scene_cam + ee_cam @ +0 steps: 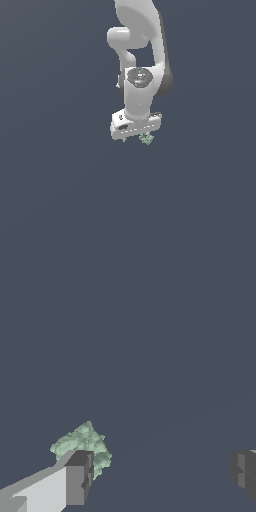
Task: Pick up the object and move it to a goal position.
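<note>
The object (147,140) is a tiny pale green and whitish lump lying on the dark grey floor. It peeks out just under the white hand of my gripper (138,136), towards the exterior view's right. In the wrist view the object (81,442) sits right by the tip of one finger (77,481), partly hidden behind it. The other fingertip (244,471) stands far off, so my gripper (160,476) is open and the wide gap between the fingers holds nothing. Whether the near finger touches the lump I cannot tell.
A flat, uniform dark grey surface (60,190) fills both views. The white arm (142,45) comes down from the top of the exterior view.
</note>
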Robot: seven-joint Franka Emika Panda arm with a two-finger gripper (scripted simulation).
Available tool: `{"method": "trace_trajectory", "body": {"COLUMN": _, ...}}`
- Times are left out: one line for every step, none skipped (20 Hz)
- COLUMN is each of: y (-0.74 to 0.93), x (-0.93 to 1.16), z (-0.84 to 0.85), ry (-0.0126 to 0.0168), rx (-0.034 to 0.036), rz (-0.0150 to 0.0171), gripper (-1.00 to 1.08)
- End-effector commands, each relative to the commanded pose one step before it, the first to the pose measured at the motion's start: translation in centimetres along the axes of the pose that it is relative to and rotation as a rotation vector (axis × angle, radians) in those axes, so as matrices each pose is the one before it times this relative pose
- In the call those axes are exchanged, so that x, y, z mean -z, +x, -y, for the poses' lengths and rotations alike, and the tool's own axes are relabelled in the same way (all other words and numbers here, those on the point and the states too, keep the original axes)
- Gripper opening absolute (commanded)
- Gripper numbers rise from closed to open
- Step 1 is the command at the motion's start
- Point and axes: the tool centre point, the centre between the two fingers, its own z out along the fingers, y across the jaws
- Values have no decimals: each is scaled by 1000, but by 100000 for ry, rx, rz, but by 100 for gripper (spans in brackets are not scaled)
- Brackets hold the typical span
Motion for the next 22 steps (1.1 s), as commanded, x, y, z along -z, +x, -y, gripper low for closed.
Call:
{"method": "trace_trajectory", "body": {"y": -539, "x": -808, "z": 1163, "ry": -247, "rx": 7954, "rz": -36, "gripper": 100}}
{"method": "trace_trajectory", "body": {"y": -216, "x": -353, "z": 542, "ry": -101, "rx": 3612, "rz": -30, "gripper": 100}}
{"method": "trace_trajectory", "body": {"y": -216, "x": -366, "z": 583, "ry": -97, "rx": 3822, "rz": -36, "gripper": 100}}
{"method": "trace_trajectory", "body": {"y": -206, "x": -367, "z": 605, "ry": -88, "rx": 3901, "rz": -42, "gripper": 100}}
{"method": "trace_trajectory", "body": {"y": -183, "x": -344, "z": 589, "ry": -74, "rx": 3739, "rz": -45, "gripper": 100}}
{"method": "trace_trajectory", "body": {"y": -160, "x": -320, "z": 566, "ry": -62, "rx": 3545, "rz": -48, "gripper": 100}}
{"method": "trace_trajectory", "body": {"y": -139, "x": -297, "z": 541, "ry": -51, "rx": 3350, "rz": -51, "gripper": 100}}
{"method": "trace_trajectory", "body": {"y": -119, "x": -275, "z": 515, "ry": -41, "rx": 3154, "rz": -52, "gripper": 100}}
{"method": "trace_trajectory", "body": {"y": -102, "x": -253, "z": 488, "ry": -33, "rx": 2956, "rz": -54, "gripper": 100}}
{"method": "trace_trajectory", "body": {"y": -86, "x": -232, "z": 459, "ry": -26, "rx": 2756, "rz": -54, "gripper": 100}}
{"method": "trace_trajectory", "body": {"y": -72, "x": -212, "z": 429, "ry": -20, "rx": 2556, "rz": -54, "gripper": 100}}
{"method": "trace_trajectory", "body": {"y": -60, "x": -193, "z": 397, "ry": -15, "rx": 2354, "rz": -53, "gripper": 100}}
{"method": "trace_trajectory", "body": {"y": -49, "x": -174, "z": 365, "ry": -11, "rx": 2152, "rz": -51, "gripper": 100}}
{"method": "trace_trajectory", "body": {"y": -39, "x": -156, "z": 333, "ry": -7, "rx": 1950, "rz": -49, "gripper": 100}}
{"method": "trace_trajectory", "body": {"y": -31, "x": -138, "z": 299, "ry": -5, "rx": 1746, "rz": -45, "gripper": 100}}
{"method": "trace_trajectory", "body": {"y": -24, "x": -121, "z": 265, "ry": -3, "rx": 1542, "rz": -42, "gripper": 100}}
{"method": "trace_trajectory", "body": {"y": -19, "x": -104, "z": 230, "ry": -2, "rx": 1337, "rz": -37, "gripper": 100}}
{"method": "trace_trajectory", "body": {"y": -14, "x": -87, "z": 196, "ry": -1, "rx": 1132, "rz": -33, "gripper": 100}}
{"method": "trace_trajectory", "body": {"y": -10, "x": -71, "z": 161, "ry": 0, "rx": 927, "rz": -27, "gripper": 100}}
{"method": "trace_trajectory", "body": {"y": -7, "x": -55, "z": 125, "ry": 0, "rx": 721, "rz": -22, "gripper": 100}}
{"method": "trace_trajectory", "body": {"y": -4, "x": -39, "z": 90, "ry": 0, "rx": 517, "rz": -16, "gripper": 100}}
{"method": "trace_trajectory", "body": {"y": -3, "x": -23, "z": 53, "ry": 0, "rx": 309, "rz": -9, "gripper": 100}}
